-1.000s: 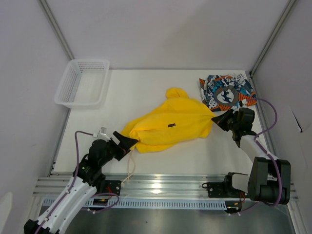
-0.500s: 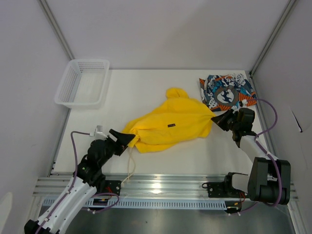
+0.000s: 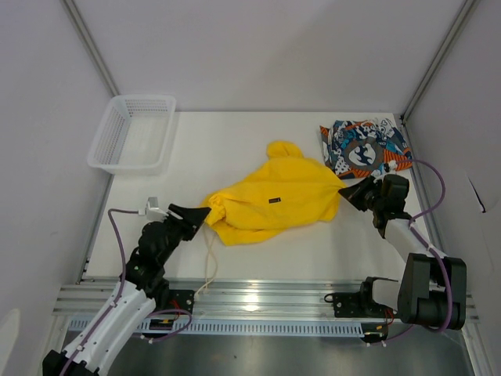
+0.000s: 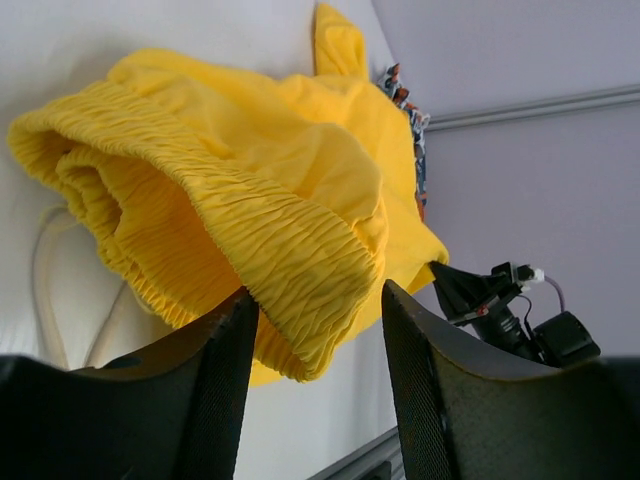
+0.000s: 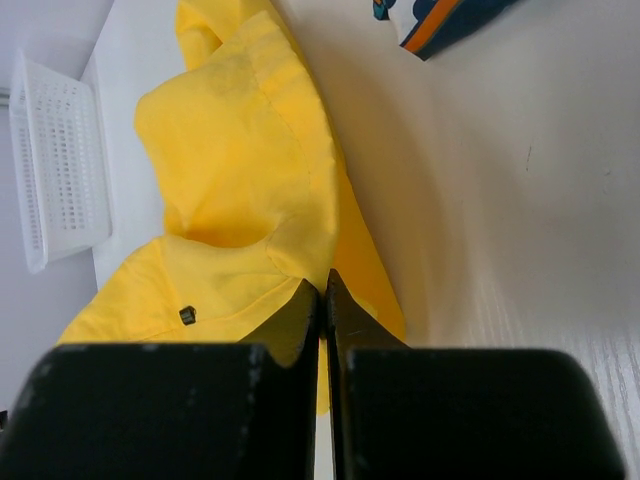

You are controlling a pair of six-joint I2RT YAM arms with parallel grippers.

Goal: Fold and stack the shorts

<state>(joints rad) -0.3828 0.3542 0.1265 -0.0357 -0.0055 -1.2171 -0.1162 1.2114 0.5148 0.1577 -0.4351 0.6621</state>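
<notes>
Yellow cloth fills most of what I see: the yellow shorts (image 3: 270, 204) lie bunched across the middle of the white table (image 3: 235, 141), stretched loosely between my two arms. My left gripper (image 3: 205, 213) is at their near-left end. Its jaws stand apart on either side of the ribbed elastic waistband (image 4: 230, 225), which is folded over on itself there. One finger (image 4: 215, 370) touches the cloth, while a sliver of table shows between the band and the other finger. The white drawstring (image 3: 209, 262) trails from that end toward the table's near edge.

My right gripper (image 3: 347, 193) sits at the opposite, right-hand corner of the same shorts. Its jaws are pressed together, with the yellow hem running right up to their tips (it looks like a pinch of fabric, though the cloth between them is hidden).

The printed shorts (image 3: 364, 147), blue, orange, black and white, lie folded in the far right corner, just beyond my right gripper and apart from the yellow pair. A white mesh basket (image 3: 133, 133) stands at the far left corner.
</notes>
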